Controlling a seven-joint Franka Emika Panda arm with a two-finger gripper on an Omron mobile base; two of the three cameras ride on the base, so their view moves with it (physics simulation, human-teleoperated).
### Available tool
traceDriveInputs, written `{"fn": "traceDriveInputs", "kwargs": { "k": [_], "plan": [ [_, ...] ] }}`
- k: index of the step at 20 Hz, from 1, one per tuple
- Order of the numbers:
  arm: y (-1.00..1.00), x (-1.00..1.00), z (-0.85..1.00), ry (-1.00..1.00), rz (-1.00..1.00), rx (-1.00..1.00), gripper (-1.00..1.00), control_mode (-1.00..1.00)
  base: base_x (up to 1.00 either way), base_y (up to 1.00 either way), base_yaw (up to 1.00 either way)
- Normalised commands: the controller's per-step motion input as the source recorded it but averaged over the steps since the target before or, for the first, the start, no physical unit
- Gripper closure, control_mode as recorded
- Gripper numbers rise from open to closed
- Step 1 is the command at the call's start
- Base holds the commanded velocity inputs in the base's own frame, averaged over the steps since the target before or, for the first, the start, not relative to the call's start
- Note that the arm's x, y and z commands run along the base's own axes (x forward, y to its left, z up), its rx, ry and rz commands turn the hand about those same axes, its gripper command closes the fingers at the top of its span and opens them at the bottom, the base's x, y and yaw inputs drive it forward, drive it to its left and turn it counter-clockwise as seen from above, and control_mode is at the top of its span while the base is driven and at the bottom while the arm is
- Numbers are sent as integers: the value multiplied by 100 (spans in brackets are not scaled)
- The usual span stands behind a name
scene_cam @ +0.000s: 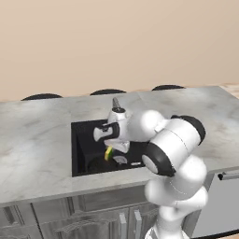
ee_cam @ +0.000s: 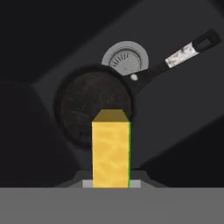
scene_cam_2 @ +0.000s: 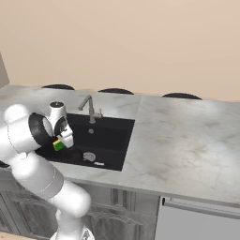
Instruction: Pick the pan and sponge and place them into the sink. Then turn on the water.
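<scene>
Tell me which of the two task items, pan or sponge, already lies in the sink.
The pan: it rests on the sink floor beside the drain. The sponge is held above it in the gripper.

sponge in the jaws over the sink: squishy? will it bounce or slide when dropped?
Probably soft: the sponge is a small green-and-yellow block that the gripper is shut on, so it may compress a little. Likely light for its size. Released, it would likely land on the pan lying in the sink below and settle, not roll.
</scene>
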Motion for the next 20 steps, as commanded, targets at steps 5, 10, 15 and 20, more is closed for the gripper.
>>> {"fn": "traceDriveInputs", "kwargs": {
  "k": [5, 10, 15, 20],
  "plan": [
    [0, 42, -59, 0, 0, -12, 100, -100, 0, 0, 0],
    [3, 35, -45, 0, 0, -13, 100, -100, 0, 0, 0],
    [0, 31, -21, 0, 0, -5, 100, -100, 0, 0, 0],
    [0, 24, -11, 0, 0, 0, 100, -100, 0, 0, 0]
  ]
}}
